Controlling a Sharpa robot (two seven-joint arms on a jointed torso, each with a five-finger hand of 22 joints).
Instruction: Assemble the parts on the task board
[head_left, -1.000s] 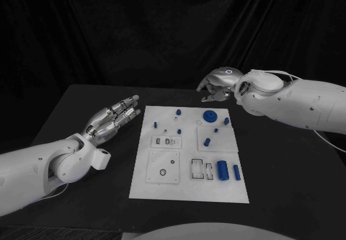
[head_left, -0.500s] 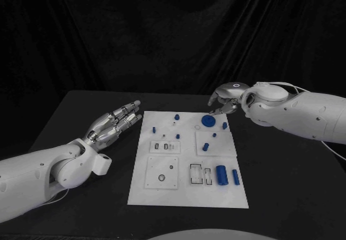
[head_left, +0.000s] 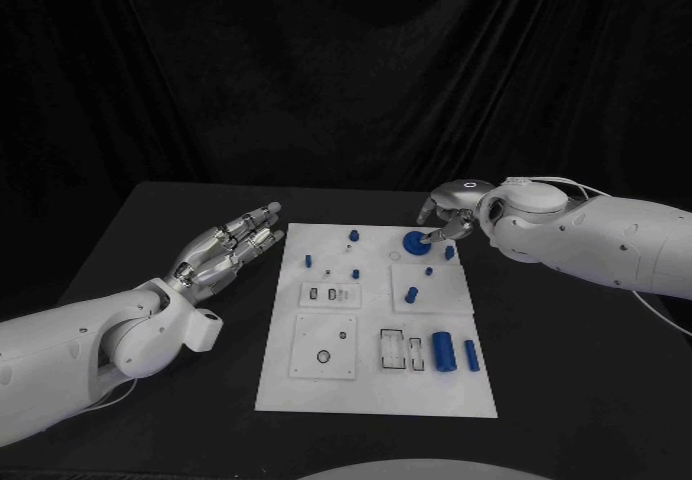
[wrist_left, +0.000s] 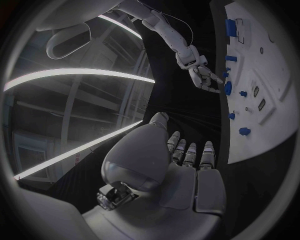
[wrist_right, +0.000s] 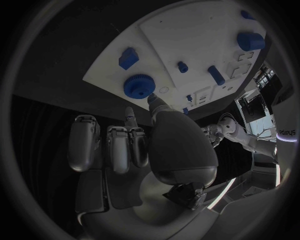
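— Where is your right hand?

— My right silver hand (head_left: 450, 211) hangs at the far edge of the white flat task board (head_left: 378, 392). Its fingers are curled with nothing in them, and the tips sit just beside the round blue toothed gear part (wrist_right: 139, 86), which lies on the board directly ahead of my thumb. I cannot tell whether they touch it.

— And the left?

— My left silver hand (head_left: 231, 246) is flat, fingers straight, holding nothing, beside the board's other edge.
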